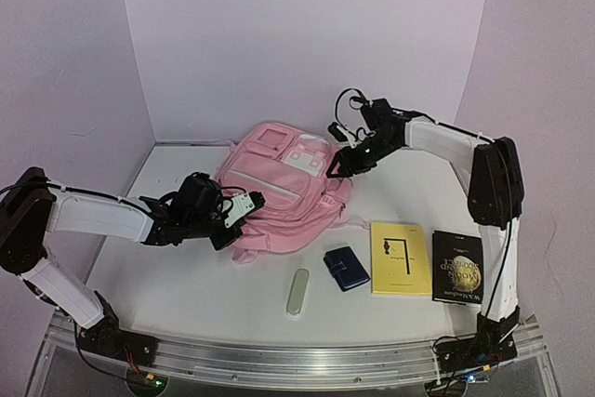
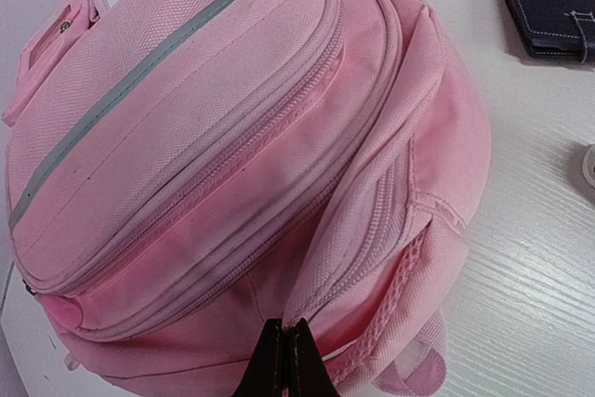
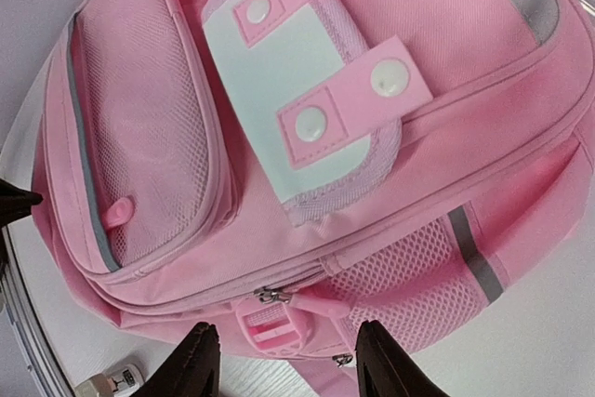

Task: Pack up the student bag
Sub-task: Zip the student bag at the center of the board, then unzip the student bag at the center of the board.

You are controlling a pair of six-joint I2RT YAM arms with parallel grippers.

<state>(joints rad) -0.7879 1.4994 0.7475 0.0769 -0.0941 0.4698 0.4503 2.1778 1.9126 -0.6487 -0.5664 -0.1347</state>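
Note:
The student bag point(image 1: 284, 206) lies flat in the middle of the table, a big pink backpack with its front pockets up. My left gripper point(image 1: 249, 200) is at the bag's left edge. In the left wrist view its jaws point(image 2: 284, 349) are shut on a fold of the bag's pink fabric point(image 2: 232, 137) beside a zip seam. My right gripper point(image 1: 337, 166) hovers at the bag's far right side. It stands open point(image 3: 284, 355) just short of a pink zip pull point(image 3: 325, 302) on the bag point(image 3: 372, 183), with nothing between its fingers.
Right of the bag lie a yellow book point(image 1: 400, 258) and a black book point(image 1: 457, 267). A navy wallet point(image 1: 346, 268) point(image 2: 553, 16) and a pale green case point(image 1: 297, 292) lie in front of the bag. Walls close in behind and on both sides.

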